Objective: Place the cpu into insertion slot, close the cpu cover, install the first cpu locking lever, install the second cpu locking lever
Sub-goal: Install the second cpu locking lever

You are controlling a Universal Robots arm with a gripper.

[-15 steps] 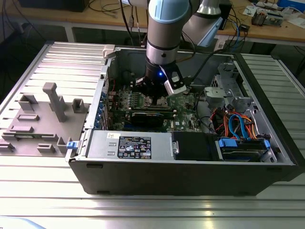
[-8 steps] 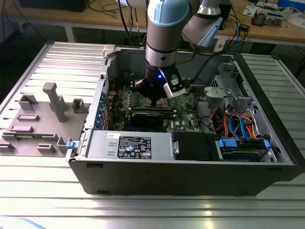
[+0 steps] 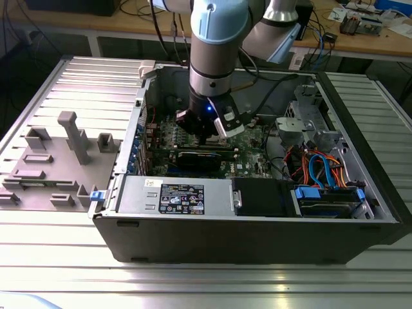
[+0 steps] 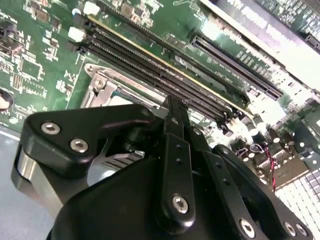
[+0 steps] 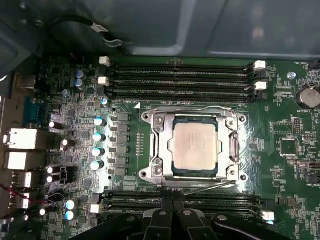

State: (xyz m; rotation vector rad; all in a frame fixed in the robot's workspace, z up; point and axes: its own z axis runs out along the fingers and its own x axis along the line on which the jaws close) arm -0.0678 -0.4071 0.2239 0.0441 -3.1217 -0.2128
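Fingers (image 5: 172,210) pressing together, pinching nothing, hovering just beside the insertion slot (image 5: 150,150). Cpu (image 5: 194,145) is sitting in the slot under the cpu cover (image 5: 159,126), mid-motherboard (image 5: 280,175).

Electronics lab or workshop, opened computer case (image 3: 257,238) on slatted metal table (image 3: 193,283), cable-covered wooden workbench (image 3: 380,42) behind

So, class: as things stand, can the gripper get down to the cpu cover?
Probably yes. The gripper hangs just beside the cpu cover, and nothing lies over the cover.
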